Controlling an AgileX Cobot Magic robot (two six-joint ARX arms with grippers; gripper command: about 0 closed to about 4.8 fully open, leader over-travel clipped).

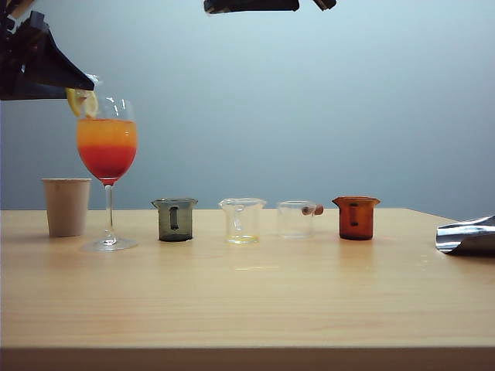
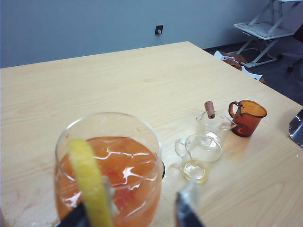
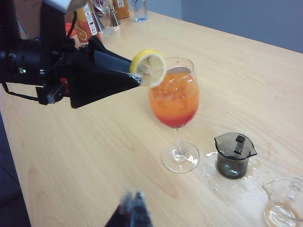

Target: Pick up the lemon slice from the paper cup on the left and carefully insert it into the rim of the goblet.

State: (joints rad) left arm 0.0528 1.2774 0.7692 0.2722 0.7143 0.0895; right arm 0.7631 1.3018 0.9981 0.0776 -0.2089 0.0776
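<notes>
Seating lemon slice [image 3: 148, 67] on goblet [image 3: 174, 101] rim — soft, slippery, thin glass; hold by rind. Left end effector [image 3: 137, 79] jaws spread; right end effector [image 3: 134, 204] pressed together, high over table [image 3: 94, 165].

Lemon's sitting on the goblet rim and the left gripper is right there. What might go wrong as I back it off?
1. The lemon slice sits on the goblet rim right at the left gripper fingertips; if it clings to a pad, retreating may pull it off.
2. The goblet is tall, full and narrow-footed; a sideways nudge might tip it onto the grey jug beside it.
3. The table looks wet around that jug, so things there may slide.

The right gripper hangs clear.
</notes>
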